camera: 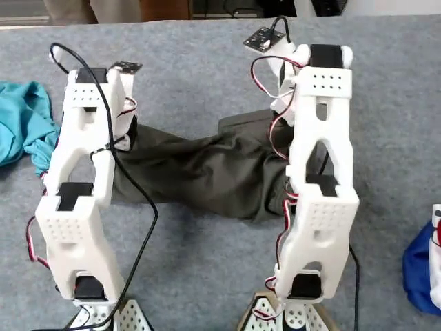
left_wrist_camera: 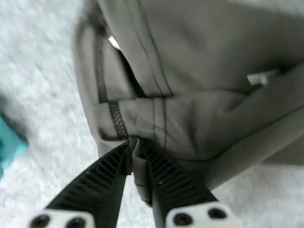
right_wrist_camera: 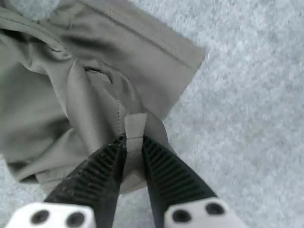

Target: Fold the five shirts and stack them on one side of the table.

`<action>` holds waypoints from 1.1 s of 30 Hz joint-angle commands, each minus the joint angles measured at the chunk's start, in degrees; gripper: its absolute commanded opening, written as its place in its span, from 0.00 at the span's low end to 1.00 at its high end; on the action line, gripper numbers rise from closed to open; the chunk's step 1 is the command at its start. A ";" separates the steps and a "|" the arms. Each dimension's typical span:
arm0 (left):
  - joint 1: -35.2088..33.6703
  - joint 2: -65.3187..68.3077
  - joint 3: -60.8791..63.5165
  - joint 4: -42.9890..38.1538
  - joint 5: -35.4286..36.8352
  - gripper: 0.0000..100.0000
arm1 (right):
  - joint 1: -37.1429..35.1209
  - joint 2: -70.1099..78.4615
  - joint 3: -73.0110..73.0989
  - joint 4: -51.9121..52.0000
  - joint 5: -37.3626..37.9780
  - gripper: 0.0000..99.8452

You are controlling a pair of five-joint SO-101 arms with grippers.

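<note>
An olive-grey shirt (camera: 207, 172) lies bunched across the middle of the grey table, stretched between the two arms. My left gripper (left_wrist_camera: 136, 148) is shut on the shirt's (left_wrist_camera: 199, 71) stitched hem at its left end. Pinching a fold of the same shirt (right_wrist_camera: 71, 95) at its right end, near a sleeve, my right gripper (right_wrist_camera: 134, 142) is also shut. In the high view both arms stand over the shirt and hide its ends. A teal shirt (camera: 24, 124) lies crumpled at the left edge. A blue shirt (camera: 420, 269) lies at the right edge.
The grey felt table (camera: 193, 76) has bare room behind the arms and in front of the olive shirt. Cables (camera: 148, 227) trail from both arms over the table. A strip of teal cloth (left_wrist_camera: 8, 145) lies beside the left gripper.
</note>
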 commanded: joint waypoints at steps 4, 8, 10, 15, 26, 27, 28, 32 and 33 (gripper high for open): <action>1.67 -15.87 12.13 2.02 -0.97 0.02 | -2.68 -25.36 21.58 0.97 0.62 0.01; 4.22 -28.44 27.87 1.49 -0.97 0.02 | -5.93 -41.19 38.73 0.26 0.35 0.01; 5.01 -35.38 36.40 -0.97 -0.70 0.02 | -6.29 -49.01 46.99 -1.85 0.18 0.01; 4.66 -52.00 56.26 -8.70 -0.62 0.02 | -6.11 -67.56 67.74 -6.07 0.09 0.01; 3.16 -72.57 72.88 -9.85 -2.46 0.05 | -4.26 -92.79 92.79 -8.88 0.62 0.13; 2.11 -72.92 72.79 -9.85 -2.64 0.08 | -4.79 -93.23 92.44 -8.79 0.62 0.17; 1.14 -73.10 72.79 -9.85 -2.46 0.12 | -5.41 -93.41 92.35 -8.62 0.62 0.21; -3.69 -73.63 70.15 -9.76 3.08 0.23 | -8.22 -93.58 89.80 -7.12 3.96 0.28; -4.92 -73.63 68.48 -9.67 4.13 0.23 | -8.84 -93.58 87.78 -6.51 3.78 0.27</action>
